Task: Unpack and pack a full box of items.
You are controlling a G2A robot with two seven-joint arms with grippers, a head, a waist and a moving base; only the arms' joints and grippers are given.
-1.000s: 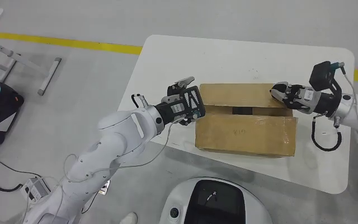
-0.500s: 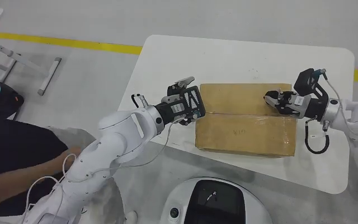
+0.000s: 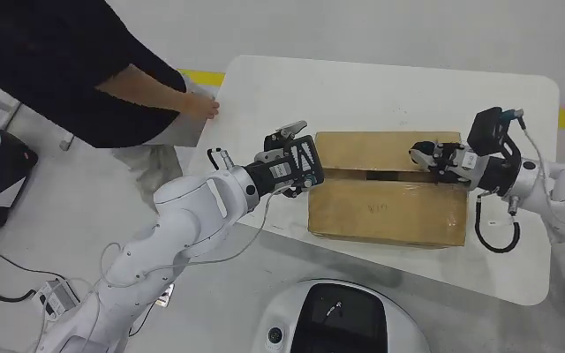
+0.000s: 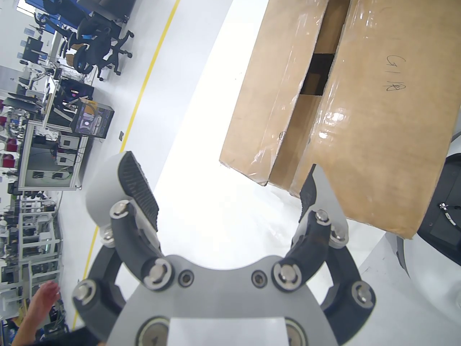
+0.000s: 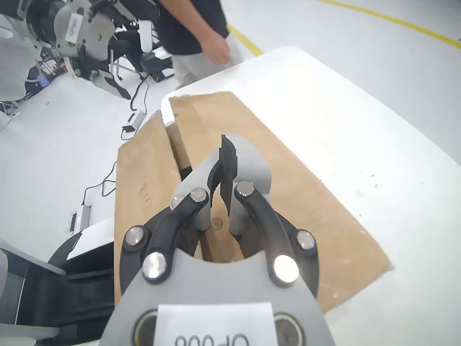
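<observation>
A brown cardboard box (image 3: 388, 199) wrapped in clear tape lies on the white table (image 3: 371, 88). Its two long top flaps meet at a seam with a narrow dark gap (image 4: 318, 73) near the middle. My left gripper (image 3: 309, 154) is open at the box's left end. One of its fingers (image 4: 313, 189) is near the end of the box by the seam, and the other stands over bare table. My right gripper (image 3: 418, 155) is shut with nothing between its fingers. It hovers low over the far flap (image 5: 273, 167) next to the seam, in the box's right half.
The box's front side runs close to the table's near edge. Bare tabletop stretches behind the box and to its right (image 3: 503, 97). Grey floor with a yellow line (image 3: 88, 66) lies beyond the table.
My right gripper has moved left from the box's right end to a spot over the far flap beside the seam. The left arm has stayed where it was.
</observation>
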